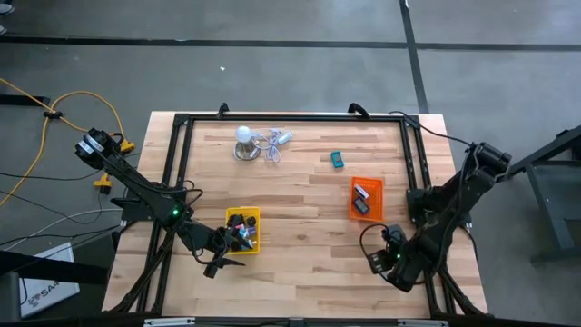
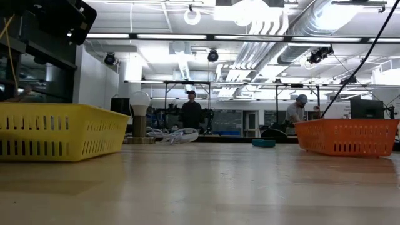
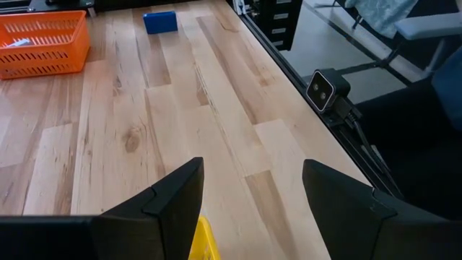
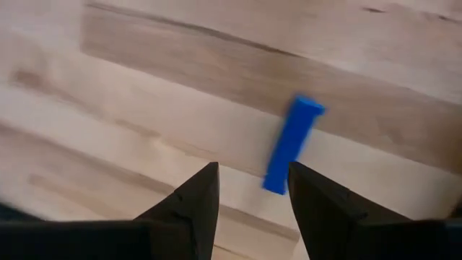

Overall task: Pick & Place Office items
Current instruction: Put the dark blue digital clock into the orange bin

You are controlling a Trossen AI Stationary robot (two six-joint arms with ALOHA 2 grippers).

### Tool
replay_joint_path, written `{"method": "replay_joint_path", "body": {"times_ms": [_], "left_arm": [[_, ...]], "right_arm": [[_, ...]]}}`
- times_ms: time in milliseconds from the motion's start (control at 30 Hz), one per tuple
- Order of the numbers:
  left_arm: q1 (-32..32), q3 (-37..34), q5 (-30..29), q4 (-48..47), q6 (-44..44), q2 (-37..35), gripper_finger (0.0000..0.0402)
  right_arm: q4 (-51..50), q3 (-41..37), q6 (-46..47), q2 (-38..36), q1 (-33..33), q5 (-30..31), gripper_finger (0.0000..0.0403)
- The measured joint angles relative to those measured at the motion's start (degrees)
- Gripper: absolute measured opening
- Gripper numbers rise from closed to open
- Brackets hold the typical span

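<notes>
Here the right gripper (image 4: 249, 189) hangs over a blue block (image 4: 291, 144) — fingers narrowly parted, empty — the block's near end in view.

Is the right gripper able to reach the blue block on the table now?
Probably yes: the right gripper hangs open just above the blue block, with only bare wood between them.

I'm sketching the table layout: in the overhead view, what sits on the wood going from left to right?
Left gripper → yellow tray → white dome-shaped object with its cord → teal block → orange tray → right gripper.
</notes>
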Motion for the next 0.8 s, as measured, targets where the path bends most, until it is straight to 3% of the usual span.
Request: {"method": "replay_joint_path", "body": {"times_ms": [800], "left_arm": [[0.00,0.00,0.00,0.00,0.00,0.00,0.0230]], "right_arm": [[-1.58,-0.02,4.18,7.65,-0.12,-4.99,0.0151]]}}
